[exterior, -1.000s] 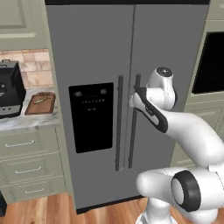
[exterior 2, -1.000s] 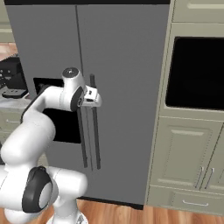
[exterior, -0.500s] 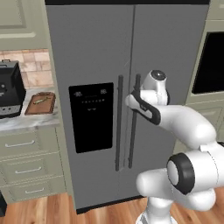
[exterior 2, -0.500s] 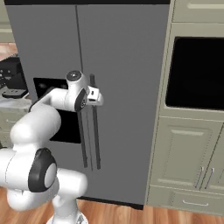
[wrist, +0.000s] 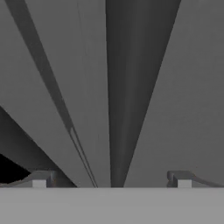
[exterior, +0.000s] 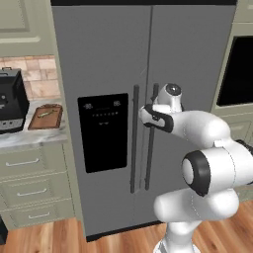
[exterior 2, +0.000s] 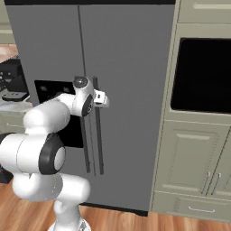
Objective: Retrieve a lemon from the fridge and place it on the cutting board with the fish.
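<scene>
Pincer (wrist: 111,181) wide open, empty, straddling right door handle (wrist: 131,87) of shut fridge (exterior: 108,59). Fish (exterior: 45,113) lies on cutting board (exterior: 45,117) on counter (exterior: 29,139).

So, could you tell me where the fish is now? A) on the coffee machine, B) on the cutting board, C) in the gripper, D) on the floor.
B: the fish lies on the cutting board on the counter left of the closed fridge.
</scene>
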You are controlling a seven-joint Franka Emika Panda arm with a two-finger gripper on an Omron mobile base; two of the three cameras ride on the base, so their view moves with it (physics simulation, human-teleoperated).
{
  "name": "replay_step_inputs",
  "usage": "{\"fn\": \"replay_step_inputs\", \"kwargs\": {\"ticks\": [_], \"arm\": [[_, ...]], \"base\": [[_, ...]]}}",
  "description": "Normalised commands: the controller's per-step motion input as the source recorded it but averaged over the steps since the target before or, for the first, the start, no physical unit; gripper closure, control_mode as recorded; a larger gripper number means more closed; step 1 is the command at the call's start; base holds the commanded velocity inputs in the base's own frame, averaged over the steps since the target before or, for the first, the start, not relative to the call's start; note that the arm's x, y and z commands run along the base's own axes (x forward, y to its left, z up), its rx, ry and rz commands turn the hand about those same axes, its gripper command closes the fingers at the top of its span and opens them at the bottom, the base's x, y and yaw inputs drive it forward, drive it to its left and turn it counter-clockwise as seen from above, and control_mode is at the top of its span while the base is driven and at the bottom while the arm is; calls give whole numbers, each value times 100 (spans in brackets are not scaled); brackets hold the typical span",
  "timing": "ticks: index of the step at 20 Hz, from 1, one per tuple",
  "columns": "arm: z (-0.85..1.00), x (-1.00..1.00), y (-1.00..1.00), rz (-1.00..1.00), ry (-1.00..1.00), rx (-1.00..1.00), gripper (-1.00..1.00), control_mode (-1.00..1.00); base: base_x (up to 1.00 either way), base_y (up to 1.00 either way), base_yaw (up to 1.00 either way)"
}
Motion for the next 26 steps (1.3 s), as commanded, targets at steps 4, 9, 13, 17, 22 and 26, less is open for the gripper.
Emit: {"fn": "replay_step_inputs", "kwargs": {"ticks": [4, 9, 13, 17, 22, 26], "arm": [[-8, 22, -10, 0, -15, 0, -100, -100], [-3, 19, -17, 0, -6, 0, -100, -100], [0, 32, -10, 0, -3, 0, -100, -100], [-1, 38, -3, 0, 0, 0, -100, -100], [-7, 43, 0, 0, -3, 0, 100, -100], [-3, 38, 0, 0, -3, 0, 100, -100]], "base": [[0, 0, 0], [0, 0, 0], [0, 0, 0], [0, 0, 0], [0, 0, 0], [0, 0, 0]]}}
